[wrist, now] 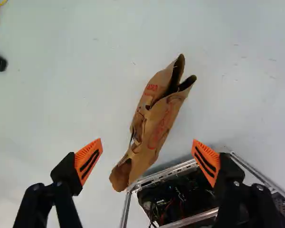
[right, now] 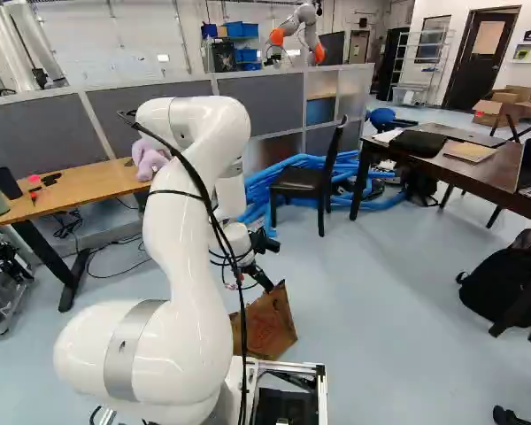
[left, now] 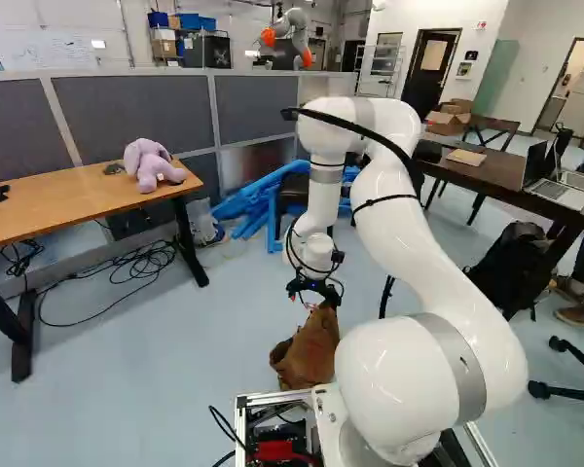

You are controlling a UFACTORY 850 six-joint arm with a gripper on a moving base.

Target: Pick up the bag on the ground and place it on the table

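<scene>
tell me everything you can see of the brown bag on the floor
The bag is brown, apparently paper, with red print. It is creased and narrow, its mouth gaping. It sits on the floor beside the base's metal frame; whether they touch, I cannot tell. The open claw hangs above, neither finger touching it.

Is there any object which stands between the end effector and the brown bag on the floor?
No, nothing visible stands between the open end effector and the brown bag; the wrist view shows the bag uncovered. Only the metal frame of the base appears close beside one end of it.
</scene>
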